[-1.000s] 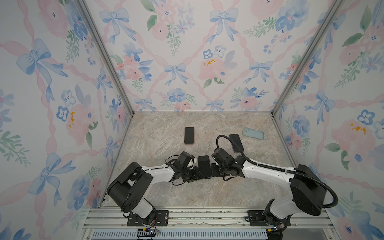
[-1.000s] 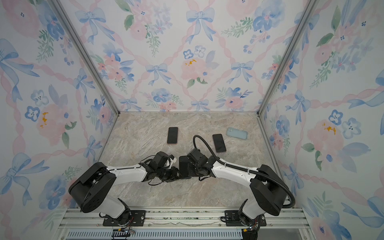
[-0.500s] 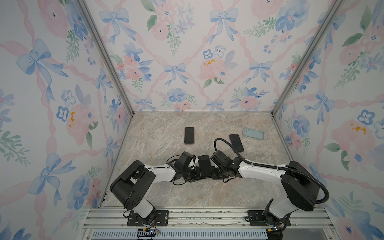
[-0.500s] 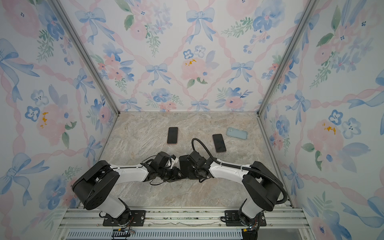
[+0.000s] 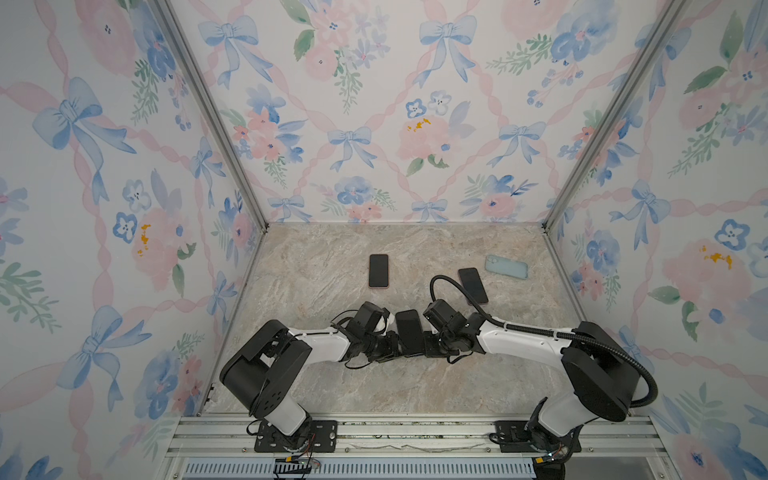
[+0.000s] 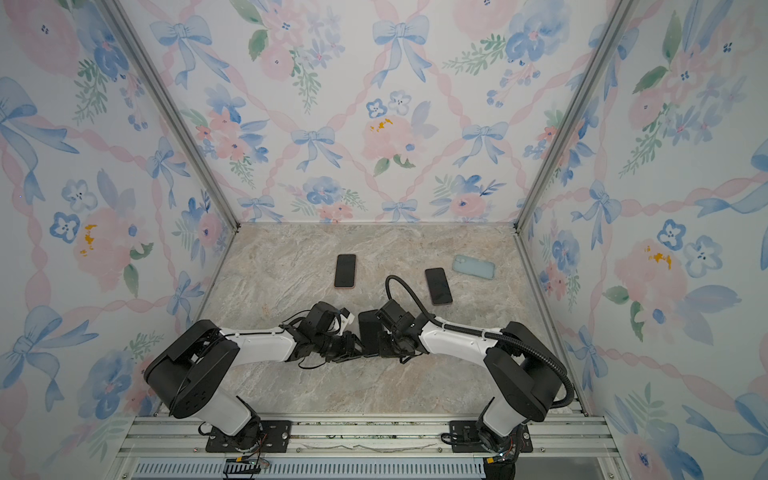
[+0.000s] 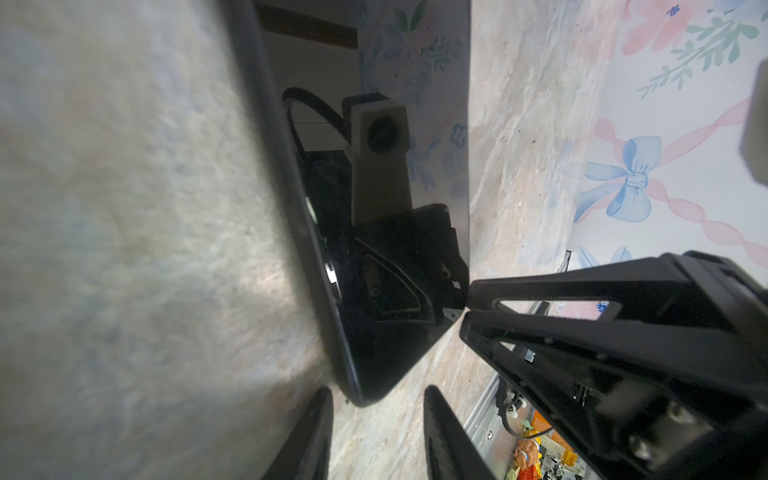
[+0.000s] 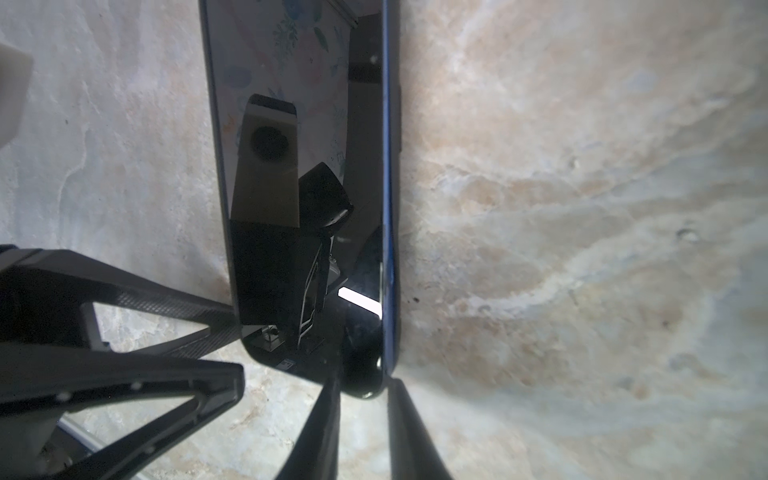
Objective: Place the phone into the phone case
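Note:
A black phone (image 5: 408, 330) (image 6: 368, 328) lies near the table's front middle, between my two grippers. My left gripper (image 5: 395, 347) (image 7: 378, 395) is open. One near corner of the phone (image 7: 395, 270) sits just ahead of its spread fingertips, touching neither. My right gripper (image 5: 428, 347) (image 8: 361, 384) is partly open around the opposite near corner of the phone (image 8: 291, 208), one finger over the screen and one at the blue edge. That side looks slightly raised. The pale blue phone case (image 5: 506, 266) (image 6: 473, 266) lies at the back right, far from both grippers.
Two other dark phones lie on the marble table, one at back centre (image 5: 378, 271) and one (image 5: 473, 286) just left of the case. Floral walls close in three sides. An aluminium rail (image 5: 415, 432) runs along the front edge.
My right arm has shifted slightly toward the phone and its jaws have narrowed around the corner. The phone and my left arm have barely moved.

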Controlling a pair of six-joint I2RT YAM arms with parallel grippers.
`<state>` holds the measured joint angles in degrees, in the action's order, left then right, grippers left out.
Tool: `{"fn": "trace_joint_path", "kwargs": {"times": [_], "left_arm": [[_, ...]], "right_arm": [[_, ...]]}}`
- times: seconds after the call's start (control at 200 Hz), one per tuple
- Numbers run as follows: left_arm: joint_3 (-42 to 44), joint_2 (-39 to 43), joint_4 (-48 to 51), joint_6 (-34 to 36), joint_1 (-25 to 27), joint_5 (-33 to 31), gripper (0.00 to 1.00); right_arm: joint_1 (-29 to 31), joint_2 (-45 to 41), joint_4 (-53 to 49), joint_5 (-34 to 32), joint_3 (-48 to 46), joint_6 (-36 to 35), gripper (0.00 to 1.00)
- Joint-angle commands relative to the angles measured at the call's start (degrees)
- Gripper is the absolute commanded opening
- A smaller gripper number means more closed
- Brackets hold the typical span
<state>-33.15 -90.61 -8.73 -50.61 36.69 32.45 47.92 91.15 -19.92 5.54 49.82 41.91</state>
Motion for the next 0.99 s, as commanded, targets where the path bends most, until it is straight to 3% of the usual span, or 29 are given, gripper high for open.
{"fn": "trace_joint_path", "kwargs": {"times": [0.0,0.405,0.99], "left_arm": [[1.13,-1.74,2.58,1.37,-0.74,-1.90,0.38],[-0.04,-4.20,0.16,0.65,-0.04,0.20,0.36],[0.18,-4.94,-2.96,-0.45,0.32,1.79,0.35]], "right_arm": [[-1.02,1.27,0.24,0.04,-0.78,-0.92,0.25],[1.41,5.06,5.13,5.30,-2.64,1.73,0.13],[6.37,10.25,5.66,2.77,-3.94,4.67,0.09]]}}
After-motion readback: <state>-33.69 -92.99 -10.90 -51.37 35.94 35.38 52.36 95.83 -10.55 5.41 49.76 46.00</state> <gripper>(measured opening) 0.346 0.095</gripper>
